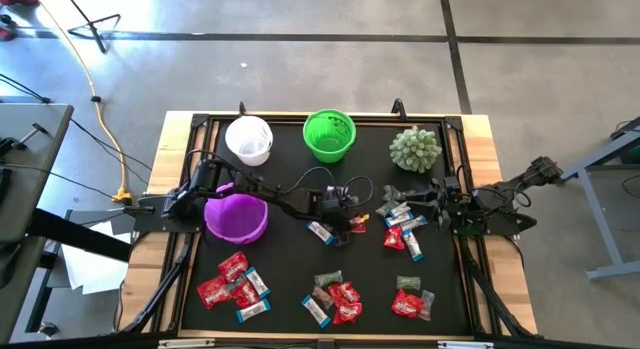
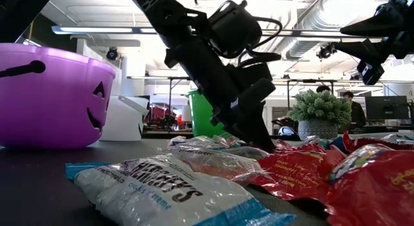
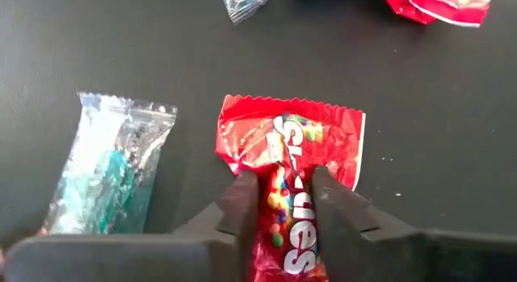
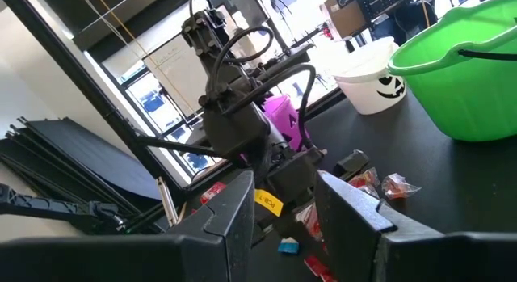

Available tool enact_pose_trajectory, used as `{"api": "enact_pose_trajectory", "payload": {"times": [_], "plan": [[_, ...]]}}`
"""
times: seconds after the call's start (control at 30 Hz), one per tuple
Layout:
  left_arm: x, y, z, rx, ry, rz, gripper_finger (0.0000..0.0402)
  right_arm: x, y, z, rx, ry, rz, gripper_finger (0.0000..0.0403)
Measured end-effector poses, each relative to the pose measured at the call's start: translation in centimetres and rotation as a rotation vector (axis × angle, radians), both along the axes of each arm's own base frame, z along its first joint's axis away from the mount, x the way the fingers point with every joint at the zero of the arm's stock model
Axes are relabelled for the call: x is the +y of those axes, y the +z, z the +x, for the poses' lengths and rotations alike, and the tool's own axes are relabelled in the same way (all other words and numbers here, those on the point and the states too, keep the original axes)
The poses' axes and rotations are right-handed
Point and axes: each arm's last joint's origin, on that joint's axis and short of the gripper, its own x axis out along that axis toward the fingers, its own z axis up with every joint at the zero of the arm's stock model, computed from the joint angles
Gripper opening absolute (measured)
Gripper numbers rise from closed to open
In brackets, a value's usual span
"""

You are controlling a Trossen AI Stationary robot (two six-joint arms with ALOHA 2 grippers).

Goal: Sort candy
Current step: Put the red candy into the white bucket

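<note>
Purple pail [image 1: 236,217], white cup [image 1: 248,139] sit along surface's left part, green pail at back centre; contents unseen. Left gripper [image 3: 281,203] mid-surface, jaws pinching red Skittles pack [image 3: 289,157]. Hershey's bar [image 2: 169,190] near front edge. Right gripper [image 4: 281,203] near right edge, jaws spread.

Spiky green ball [image 1: 415,148], black mat [image 1: 290,269]
</note>
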Motion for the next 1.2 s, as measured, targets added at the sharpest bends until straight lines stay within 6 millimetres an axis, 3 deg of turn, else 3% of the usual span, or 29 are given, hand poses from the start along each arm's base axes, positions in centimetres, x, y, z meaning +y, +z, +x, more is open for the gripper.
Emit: {"api": "enact_pose_trajectory", "payload": {"times": [0.17,0.4,0.73,1.03,1.2], "plan": [[-0.1,1.1,-0.1,-0.026,0.043,-0.098,0.003,0.0,0.0,0.0,0.0,0.0,0.0,0.0126],[0.1,3.5,-1.2,0.007,0.042,-0.061,0.0027,0.0,0.0,0.0,0.0,0.0,0.0,0.0126],[1.5,10.9,-2.8,-0.119,0.086,-0.071,0.0031,0.0,0.0,0.0,0.0,0.0,0.0,0.0126],[2.8,18.5,-7.6,-0.16,0.249,0.11,0.0032,0.0,-0.1,0.1,0.008,-0.003,-0.004,0.0126],[3.4,21.0,-11.2,-0.073,0.353,0.277,0.0032,0.0,-0.1,0.1,0.016,-0.002,-0.008,0.0126]]}}
